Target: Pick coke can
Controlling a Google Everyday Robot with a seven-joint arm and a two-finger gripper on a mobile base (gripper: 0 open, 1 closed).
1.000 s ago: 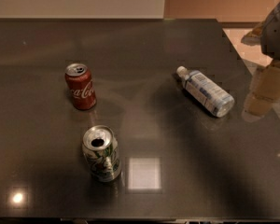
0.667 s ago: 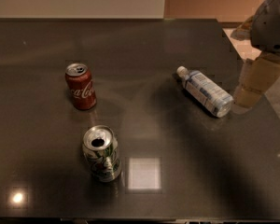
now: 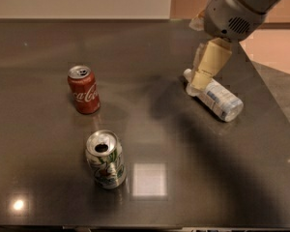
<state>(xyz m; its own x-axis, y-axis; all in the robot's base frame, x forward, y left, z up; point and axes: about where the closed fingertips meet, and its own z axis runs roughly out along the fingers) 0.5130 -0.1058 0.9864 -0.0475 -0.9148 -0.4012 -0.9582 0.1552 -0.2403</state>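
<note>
While the tan gripper (image 3: pixel 201 79) hangs at the far right of the dark, glossy tabletop (image 3: pixel 150 47), high over the neck end of a clear plastic bottle (image 3: pixel 217 99) lying on its side, the reach toward the target looks barely begun. The claw is spread wide apart.

The small red coke can (image 3: pixel 84 90), with white script and a silver top, stands upright at the left of the table, well apart from the gripper and untouched. Nearer the front edge and slightly to its right stands a white and green patterned can (image 3: pixel 105 159) with an opened top.

The next move, in my judgement, calls for a long sweep leftward, then a descent that straddles the red can's round body without brushing its patterned neighbour. Thin, smooth metal walls on a slick, reflective surface suggest the can may slide or tip if nudged off-centre, so a squared, centred close seems wise.
</note>
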